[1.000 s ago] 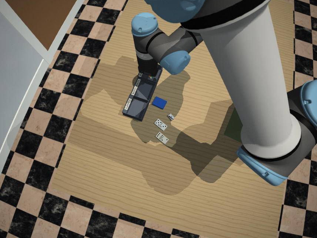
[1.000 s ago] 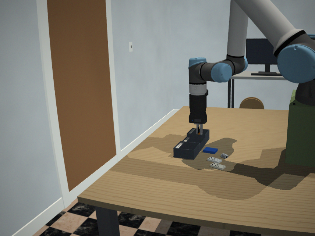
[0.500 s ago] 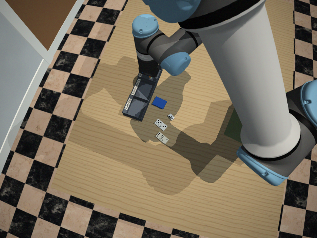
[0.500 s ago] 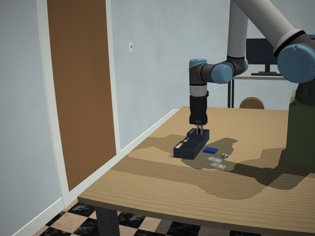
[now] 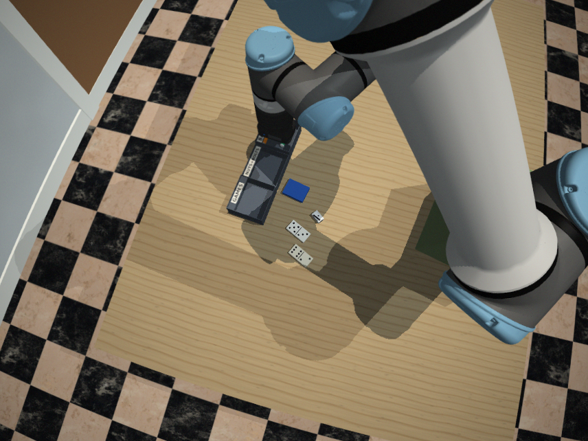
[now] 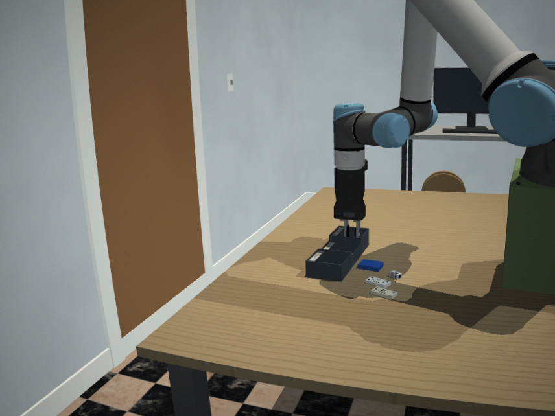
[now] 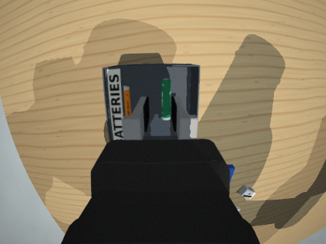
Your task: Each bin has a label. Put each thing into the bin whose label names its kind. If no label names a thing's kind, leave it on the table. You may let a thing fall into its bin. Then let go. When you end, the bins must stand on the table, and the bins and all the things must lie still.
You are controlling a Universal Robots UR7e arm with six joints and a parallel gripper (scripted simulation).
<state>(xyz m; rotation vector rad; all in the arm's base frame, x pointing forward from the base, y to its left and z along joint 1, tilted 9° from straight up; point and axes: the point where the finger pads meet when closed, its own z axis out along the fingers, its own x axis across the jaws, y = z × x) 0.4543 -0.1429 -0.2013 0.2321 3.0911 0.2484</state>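
A row of three dark bins (image 5: 262,178) stands on the table, labelled BATTERIES, NUTS+BOLTS and GAMES. My gripper (image 7: 160,107) hangs just above the BATTERIES bin (image 7: 151,98) with its fingers open and nothing between them; it also shows in the exterior view (image 6: 351,231). A green battery (image 7: 165,98) lies in that bin between and beyond the fingers. An orange battery (image 7: 126,95) lies in the same bin by the label wall, left of the fingers. A blue card (image 5: 295,189), a small white piece (image 5: 317,216) and two dominoes (image 5: 298,230) (image 5: 300,255) lie on the table right of the bins.
The arm's green base block (image 6: 528,235) stands at the table's right side. The big arm links pass over the right half of the table. The bins stand close to the table's left edge by the wall.
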